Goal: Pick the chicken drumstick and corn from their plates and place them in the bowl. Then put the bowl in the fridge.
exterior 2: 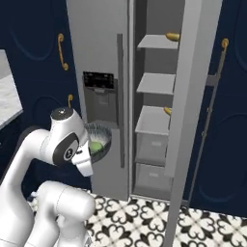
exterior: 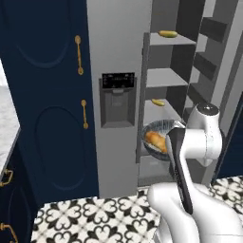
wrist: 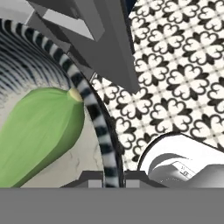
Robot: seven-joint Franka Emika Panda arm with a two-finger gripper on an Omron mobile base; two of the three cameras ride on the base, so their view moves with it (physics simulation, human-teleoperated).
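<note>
Closest to me, the gripper (wrist: 107, 181) is pinched shut on the rim of the bowl (wrist: 94, 118), one tip inside the wall and one outside. From the hand view the rim runs up between the tips, and the corn (wrist: 41, 133) lies green against the pale inside of the bowl, right beside the grip. The patterned floor (wrist: 175, 65) shows beyond the rim.

A little further out, the arm (exterior: 190, 156) carries the bowl (exterior: 156, 137) clear of any surface, at the height of the lower part of the fridge (exterior: 118, 95). In the left base view the drumstick (exterior: 155, 139) rests golden inside it; in the right base view the corn (exterior 2: 96, 145) shows green in the bowl (exterior 2: 99, 140), which sits in front of the shut left door, under the dispenser panel (exterior 2: 100, 87).

Beyond that, the right door (exterior 2: 193, 96) is swung open and the shelves (exterior 2: 155, 120) are bare except for a small yellow food (exterior 2: 167, 111) on one and another yellow food (exterior 2: 172, 36) higher up.

So both foods look loaded, and the step in hand is stowing the bowl. As I judge it, the next move must carry the bowl sideways to the open compartment, keep it level, slide it onto a free shelf past the door edge, and only then let go.
</note>
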